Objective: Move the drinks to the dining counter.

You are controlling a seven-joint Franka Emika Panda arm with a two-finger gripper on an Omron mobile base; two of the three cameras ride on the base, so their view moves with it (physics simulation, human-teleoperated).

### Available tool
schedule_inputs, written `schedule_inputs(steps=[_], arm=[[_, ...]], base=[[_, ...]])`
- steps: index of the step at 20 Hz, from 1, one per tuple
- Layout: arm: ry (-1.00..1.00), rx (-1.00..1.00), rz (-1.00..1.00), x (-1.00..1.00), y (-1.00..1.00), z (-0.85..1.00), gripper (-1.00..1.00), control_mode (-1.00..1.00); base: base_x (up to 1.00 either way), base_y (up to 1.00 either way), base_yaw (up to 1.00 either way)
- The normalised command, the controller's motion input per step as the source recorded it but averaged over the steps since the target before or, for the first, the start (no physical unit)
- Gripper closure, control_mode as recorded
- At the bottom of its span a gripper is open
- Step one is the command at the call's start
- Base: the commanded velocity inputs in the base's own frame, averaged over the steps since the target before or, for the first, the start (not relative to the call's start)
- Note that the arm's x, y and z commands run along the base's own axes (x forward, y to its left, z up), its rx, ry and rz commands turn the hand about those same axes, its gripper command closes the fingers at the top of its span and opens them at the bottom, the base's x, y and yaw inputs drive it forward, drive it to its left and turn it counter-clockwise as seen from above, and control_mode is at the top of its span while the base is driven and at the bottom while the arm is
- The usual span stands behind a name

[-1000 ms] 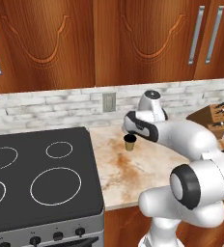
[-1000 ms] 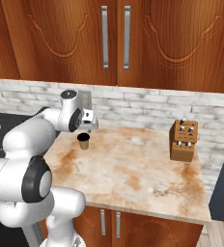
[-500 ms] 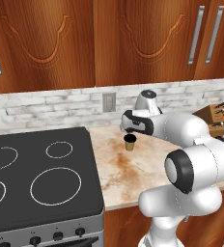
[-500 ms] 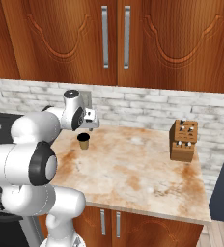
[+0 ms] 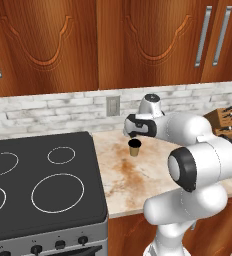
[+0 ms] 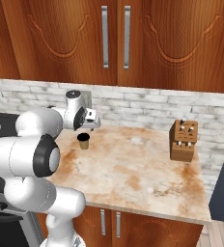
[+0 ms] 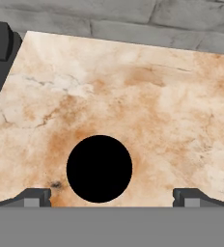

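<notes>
Tan paper cup [image 5: 134, 147] upright on marble-look counter [image 6: 147, 169] near stove [image 5: 38, 185], inside dark, contents indiscernible. Gripper [image 7: 111, 195] poised directly above cup, fingers spread wide, grasping nothing.

One paper cup [image 5: 134, 147] stands on the marble counter [image 5: 153, 175], just right of the black stove [image 5: 38, 185]. One knife block [image 6: 183, 140] sits on the same counter, well to the cup's right, by the brick backsplash. One wall outlet [image 5: 112, 105] shows above the counter behind the cup. The stove has four ring burners in view. Cabinet handles show above: three in the left base view, two in the right.
</notes>
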Motion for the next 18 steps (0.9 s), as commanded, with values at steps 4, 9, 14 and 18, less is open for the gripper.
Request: schedule_inputs(steps=[4, 9, 14, 18], arm=[[0.00, 0.00, 0.00, 0.00, 0.01, 0.00, -1.00, -1.00], [0.01, 0.00, 0.00, 0.00, 0.10, -0.13, -1.00, -1.00], [0.04, 0.00, 0.00, 0.01, 0.11, -0.20, -1.00, -1.00], [0.02, 0.00, 0.00, 0.13, 0.00, -0.19, -1.00, -1.00]], base=[[0.00, 0.00, 0.00], [0.00, 0.00, 0.00], [0.00, 0.00, 0.00], [0.00, 0.00, 0.00]])
